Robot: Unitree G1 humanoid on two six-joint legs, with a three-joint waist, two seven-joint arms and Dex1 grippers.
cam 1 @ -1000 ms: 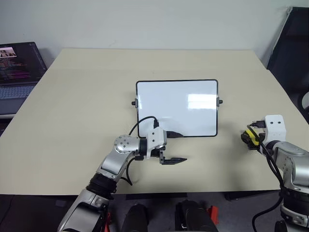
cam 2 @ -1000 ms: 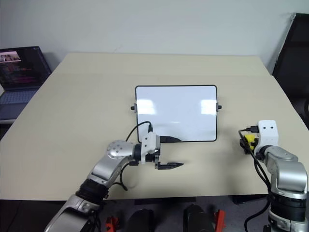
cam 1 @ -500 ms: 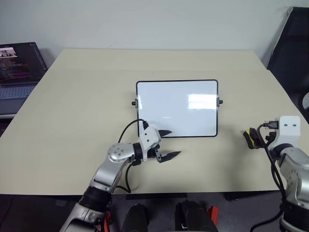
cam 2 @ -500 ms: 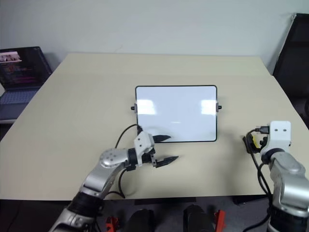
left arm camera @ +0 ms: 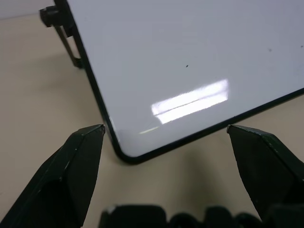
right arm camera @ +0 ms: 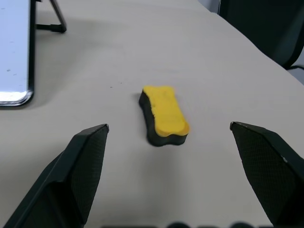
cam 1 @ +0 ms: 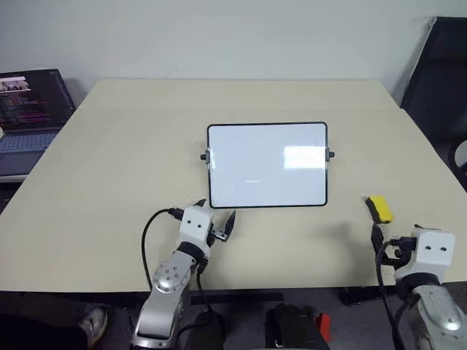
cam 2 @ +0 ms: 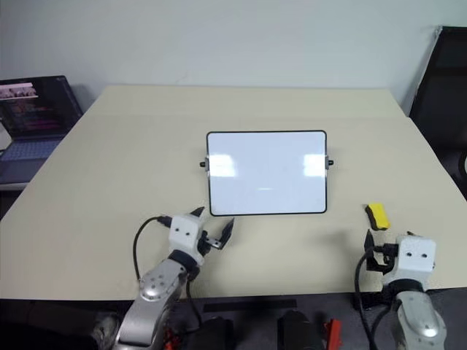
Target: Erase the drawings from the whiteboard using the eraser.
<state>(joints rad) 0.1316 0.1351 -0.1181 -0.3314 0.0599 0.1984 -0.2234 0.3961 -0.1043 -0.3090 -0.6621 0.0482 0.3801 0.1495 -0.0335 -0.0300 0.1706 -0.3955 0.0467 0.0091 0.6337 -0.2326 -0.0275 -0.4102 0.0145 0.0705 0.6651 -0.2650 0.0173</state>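
Eraser (cam 1: 378, 208) flat on tabletop (cam 1: 117, 168), yellow side up, black underside down, just ahead of right hand (right arm camera: 168, 137) and apart from it. Right hand spread wide, fingers on either side of the line toward the eraser, gripping nothing; bare tabletop between fingers and block. Long axis running roughly away from the robot, slightly slanted, far end leaning toward the whiteboard (cam 1: 267, 165) in the head views.

Whiteboard off to the eraser's left, near the tabletop's middle, propped on a small stand, black-framed, knobs at both short sides. Surface glossy white with bright reflections; only a faint short mark near the middle and tiny specks discernible, no clear squiggles.

Left hand (cam 1: 219, 227) just before the board's near left corner, not touching it, fingers spread, empty.

Laptop (cam 1: 29, 109) with lit screen beyond the tabletop's far left edge. Dark chair (cam 1: 438, 73) at far right.
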